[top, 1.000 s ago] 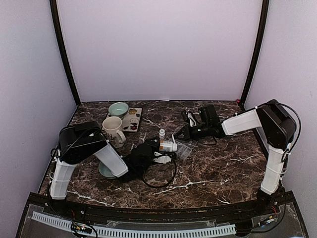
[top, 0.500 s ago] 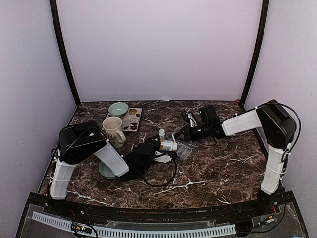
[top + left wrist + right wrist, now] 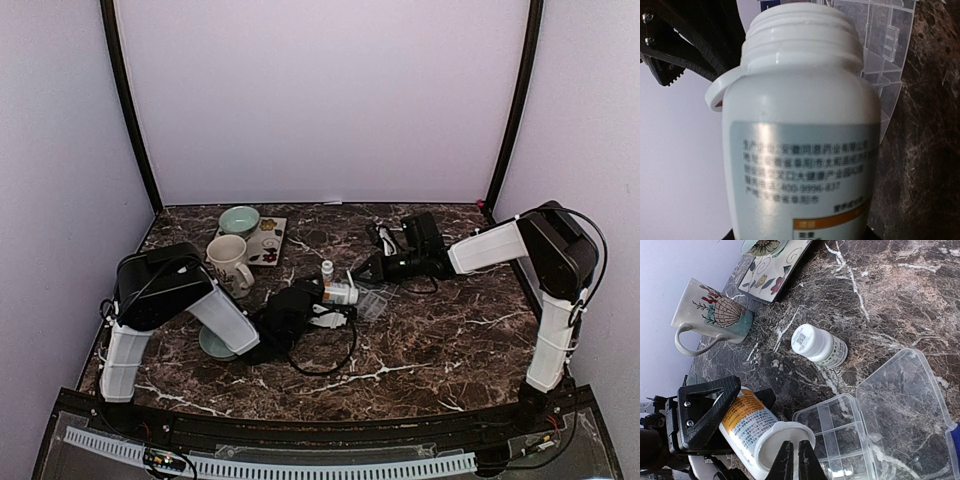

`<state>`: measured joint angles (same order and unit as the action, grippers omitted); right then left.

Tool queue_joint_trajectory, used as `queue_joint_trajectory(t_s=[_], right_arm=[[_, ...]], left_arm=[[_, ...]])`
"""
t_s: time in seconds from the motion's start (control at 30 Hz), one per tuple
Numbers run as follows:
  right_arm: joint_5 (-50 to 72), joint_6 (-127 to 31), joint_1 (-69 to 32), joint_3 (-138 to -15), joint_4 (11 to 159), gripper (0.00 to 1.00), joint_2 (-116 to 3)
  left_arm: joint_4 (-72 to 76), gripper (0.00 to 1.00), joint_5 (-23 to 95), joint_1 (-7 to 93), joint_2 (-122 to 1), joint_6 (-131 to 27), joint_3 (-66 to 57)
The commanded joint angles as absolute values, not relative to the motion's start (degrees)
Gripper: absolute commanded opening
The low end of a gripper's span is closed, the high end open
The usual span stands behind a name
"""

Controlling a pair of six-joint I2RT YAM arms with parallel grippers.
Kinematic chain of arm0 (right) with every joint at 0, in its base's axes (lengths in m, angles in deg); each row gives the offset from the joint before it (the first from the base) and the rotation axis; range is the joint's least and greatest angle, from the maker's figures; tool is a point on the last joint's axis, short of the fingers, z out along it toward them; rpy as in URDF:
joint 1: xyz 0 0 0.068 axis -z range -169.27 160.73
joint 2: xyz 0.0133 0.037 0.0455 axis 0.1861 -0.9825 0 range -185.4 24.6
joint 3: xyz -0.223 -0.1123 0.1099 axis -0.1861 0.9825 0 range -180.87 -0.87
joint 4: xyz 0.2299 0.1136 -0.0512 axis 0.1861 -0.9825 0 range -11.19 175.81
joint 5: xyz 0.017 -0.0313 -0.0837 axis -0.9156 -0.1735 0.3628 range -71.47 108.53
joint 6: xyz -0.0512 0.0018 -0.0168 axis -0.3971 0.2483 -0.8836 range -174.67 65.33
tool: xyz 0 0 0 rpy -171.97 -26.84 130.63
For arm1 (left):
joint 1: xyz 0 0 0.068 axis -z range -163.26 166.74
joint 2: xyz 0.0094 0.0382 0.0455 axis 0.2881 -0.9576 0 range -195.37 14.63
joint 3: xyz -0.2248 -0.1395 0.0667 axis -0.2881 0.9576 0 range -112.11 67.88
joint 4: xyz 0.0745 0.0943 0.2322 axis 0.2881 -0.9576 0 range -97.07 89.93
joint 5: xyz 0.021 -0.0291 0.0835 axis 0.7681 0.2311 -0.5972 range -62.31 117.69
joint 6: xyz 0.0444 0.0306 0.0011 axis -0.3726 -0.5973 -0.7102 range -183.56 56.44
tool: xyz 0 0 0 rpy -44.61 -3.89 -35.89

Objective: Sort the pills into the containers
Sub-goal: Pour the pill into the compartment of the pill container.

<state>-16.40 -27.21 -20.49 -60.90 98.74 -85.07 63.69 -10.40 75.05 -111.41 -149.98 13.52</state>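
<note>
My left gripper (image 3: pixel 328 298) is shut on a white pill bottle (image 3: pixel 800 150) with an orange-banded label, held on its side with the cap off and the threaded neck bare. Its mouth (image 3: pixel 782 442) points toward the containers, a clear organiser box (image 3: pixel 850 440) lying open with its lid (image 3: pixel 905 405) flat on the table. My right gripper (image 3: pixel 793 450) is shut, its fingertips right at the bottle's mouth, and they pinch its white cap by the rim. No pills are visible. The box also shows behind the bottle (image 3: pixel 885 60) and beside it (image 3: pixel 372 303).
A small white-capped bottle (image 3: pixel 817 345) stands just beyond the box. At the back left are a shell-patterned mug (image 3: pixel 228 260), a pale green bowl (image 3: pixel 240 219) and a floral tray (image 3: pixel 268 240). A black cable (image 3: pixel 330 355) loops on the marble.
</note>
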Motion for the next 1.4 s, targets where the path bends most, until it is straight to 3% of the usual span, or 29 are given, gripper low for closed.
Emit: queue_joint_trajectory(t_s=[0.0,1.37], right_arm=[[-17.45,-27.68,-20.30,-60.28,100.76,0.07,-84.21],[-17.59,-27.92,-20.39,-59.14,100.91,0.07,-82.72]], left_arm=[[60.46,0.00,-9.28,75.10,-107.90,-150.28,13.76],[64.76,0.00,-10.05,74.75,-106.83,-155.33,11.33]])
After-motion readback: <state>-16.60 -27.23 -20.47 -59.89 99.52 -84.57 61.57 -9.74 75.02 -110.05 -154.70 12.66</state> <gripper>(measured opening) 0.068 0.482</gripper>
